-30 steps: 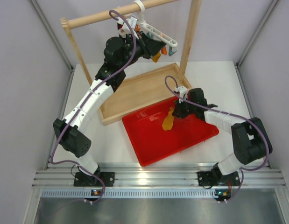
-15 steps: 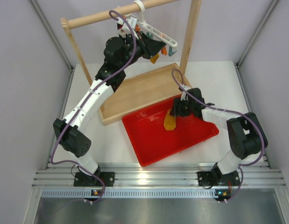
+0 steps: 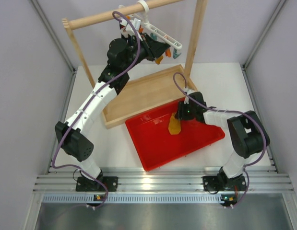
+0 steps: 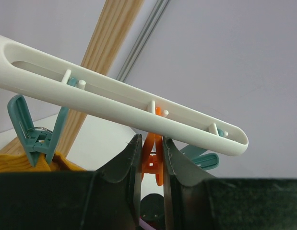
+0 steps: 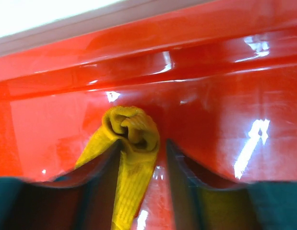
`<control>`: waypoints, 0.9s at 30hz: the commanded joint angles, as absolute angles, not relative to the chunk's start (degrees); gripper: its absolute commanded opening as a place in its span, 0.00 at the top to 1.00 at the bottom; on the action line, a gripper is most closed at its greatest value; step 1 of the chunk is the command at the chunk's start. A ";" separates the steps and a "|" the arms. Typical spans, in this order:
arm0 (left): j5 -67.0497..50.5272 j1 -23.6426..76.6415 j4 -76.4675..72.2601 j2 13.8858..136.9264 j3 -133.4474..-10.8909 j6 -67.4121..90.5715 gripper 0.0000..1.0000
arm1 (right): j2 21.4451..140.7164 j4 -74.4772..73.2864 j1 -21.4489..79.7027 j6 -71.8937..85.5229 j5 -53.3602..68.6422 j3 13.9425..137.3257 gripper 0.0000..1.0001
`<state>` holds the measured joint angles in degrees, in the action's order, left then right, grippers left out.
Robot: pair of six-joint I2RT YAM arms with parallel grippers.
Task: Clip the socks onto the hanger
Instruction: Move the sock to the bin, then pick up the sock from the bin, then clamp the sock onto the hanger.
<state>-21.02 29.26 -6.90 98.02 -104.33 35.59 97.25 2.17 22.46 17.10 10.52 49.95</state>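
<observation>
Our right claw [image 5: 143, 143] stands half open, jaws either side of a limp, light sock [image 5: 131, 129] in the red tray [image 5: 225, 96]; its bunched cuff suits pinching. Farther off, our left claw [image 4: 150, 148] squeezes an orange clip [image 4: 152, 165] beneath the hanger [image 4: 114, 105].

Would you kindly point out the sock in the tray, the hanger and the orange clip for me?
sock [image 5: 131, 129]: right wrist view, on its bunched upper end.
hanger [image 4: 110, 110]: left wrist view, on the lower rail of its white bar.
orange clip [image 4: 152, 160]: left wrist view, on its lower half.
</observation>
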 commanded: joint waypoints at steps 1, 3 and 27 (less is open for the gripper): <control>-19.25 28.39 -9.23 96.86 -103.89 35.42 1.00 | 97.56 2.46 24.26 14.77 9.84 50.45 0.64; -19.34 28.39 -9.23 96.86 -103.89 35.59 1.00 | 97.65 4.04 24.35 14.59 10.11 49.66 0.81; -24.78 28.13 -12.92 97.03 -102.13 39.90 1.00 | 81.99 52.80 12.92 42.42 48.60 58.26 1.00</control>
<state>-23.31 28.60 -9.93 98.02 -102.72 37.98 79.50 40.71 13.32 33.89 44.36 54.89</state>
